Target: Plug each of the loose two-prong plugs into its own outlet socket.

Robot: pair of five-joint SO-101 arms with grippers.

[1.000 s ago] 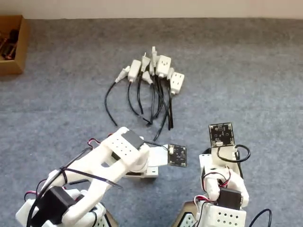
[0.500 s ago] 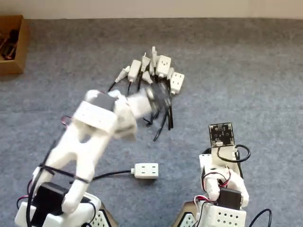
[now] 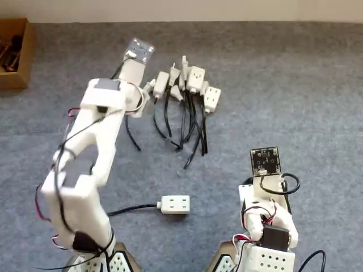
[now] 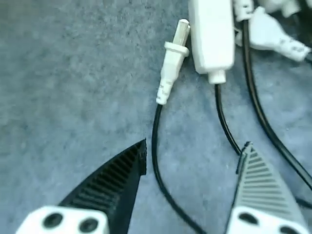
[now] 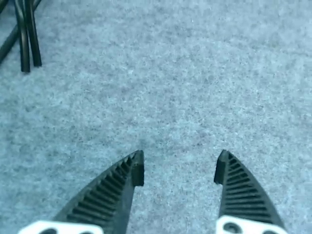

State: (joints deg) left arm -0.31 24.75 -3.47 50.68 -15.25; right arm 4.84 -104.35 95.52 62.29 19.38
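Standing at the near edge, you see the right claw [image 5: 181, 156] parked and released over the grey carpeted desk [image 3: 295, 85]. Between the two arm bases lies the white three-socket outlet block [image 3: 174, 204], its black lead trailing left. Farther out, the left claw [image 4: 193, 146] hangs spread wide, holding nothing, above the black cord [image 4: 154, 136] of a small white two-prong plug [image 4: 173, 53]. That plug lies just beyond the tips, its long axis running near-left to far-right, and the left arm is plainly nearer. The wrist view shows the cord between the jaws, while from above the arm covers that spot.

Indoor robotics workspace, grey carpet [image 3: 295, 85], cardboard box [image 3: 12, 54] at the edge, pale wall [image 3: 227, 10] behind
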